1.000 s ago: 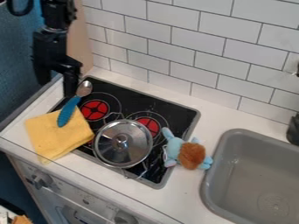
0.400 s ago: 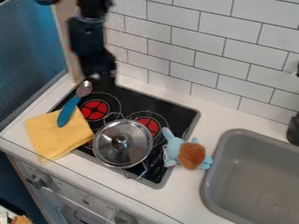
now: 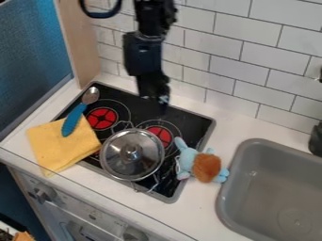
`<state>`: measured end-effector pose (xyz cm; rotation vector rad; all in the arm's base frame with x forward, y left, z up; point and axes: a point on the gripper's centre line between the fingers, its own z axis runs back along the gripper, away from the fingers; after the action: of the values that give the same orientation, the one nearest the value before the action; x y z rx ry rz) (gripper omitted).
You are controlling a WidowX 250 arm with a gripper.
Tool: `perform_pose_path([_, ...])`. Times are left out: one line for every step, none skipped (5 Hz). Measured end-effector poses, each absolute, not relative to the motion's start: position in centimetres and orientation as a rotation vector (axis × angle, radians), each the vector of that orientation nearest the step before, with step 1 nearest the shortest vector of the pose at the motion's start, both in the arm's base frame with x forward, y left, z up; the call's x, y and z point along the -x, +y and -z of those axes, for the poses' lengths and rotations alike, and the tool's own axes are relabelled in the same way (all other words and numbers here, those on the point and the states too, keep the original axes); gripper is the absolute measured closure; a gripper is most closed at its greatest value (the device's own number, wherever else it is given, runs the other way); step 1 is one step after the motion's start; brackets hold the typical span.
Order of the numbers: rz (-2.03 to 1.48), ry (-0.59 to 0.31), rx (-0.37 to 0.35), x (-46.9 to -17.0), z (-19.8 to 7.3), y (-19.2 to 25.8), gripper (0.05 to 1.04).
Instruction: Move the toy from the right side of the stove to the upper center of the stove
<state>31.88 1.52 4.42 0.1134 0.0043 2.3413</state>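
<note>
Camera view: slanted downward onto a counter (image 3: 235,127) with an inset stove and a sink.
Stove (image 3: 190,121): black flat top, grey rim, red burner zones (image 3: 102,117); set in the white counter.
Toy (image 3: 206,167): light-blue and brown plush; lies across the right rim of the stove, part on the black top, part on the counter, between pot and sink.
Pot (image 3: 132,154): lid fitted, wire handles at rear and front; seated on the stove, left of the toy.
Cloth (image 3: 61,145): yellow, folded; overlaps the left front part of the stove and the adjoining counter.
Spoon (image 3: 75,119): blue handle on the cloth, metal bowl toward the left rear corner of the stove.
Gripper (image 3: 162,103): hangs from the black arm (image 3: 143,51) above the rear part of the stove, apart from the toy.
Pincer state: cannot be determined.
Sink (image 3: 267,188): grey basin, right of the toy.
Rear wall (image 3: 242,70): white rectangular tiles, dark joints.
Left side: upright wooden panel (image 3: 82,47) beside a blue surface (image 3: 31,56).
Front panel (image 3: 88,212): white, with round knobs (image 3: 45,194), below the counter edge.
</note>
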Motion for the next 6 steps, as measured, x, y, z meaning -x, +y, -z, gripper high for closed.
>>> perform_pose_path([-2.188,-0.049,-0.11,-31.6,-3.7,-1.7,0.083])
perform_pose_path([-2.021,-0.04,-0.117,-30.7,-2.7,-2.9,0.083])
perform_pose_path([-1.9,0.024,-0.154,-30.5,-1.0,-3.5,0.083])
perform_pose_path([-1.827,0.059,-0.18,-30.7,1.9,-3.7,0.083])
perform_pose_path([-1.783,0.108,-0.2,-30.5,3.5,-4.0,0.083])
perform_pose_path([-1.781,0.122,-0.214,-30.3,4.5,-4.1,0.135])
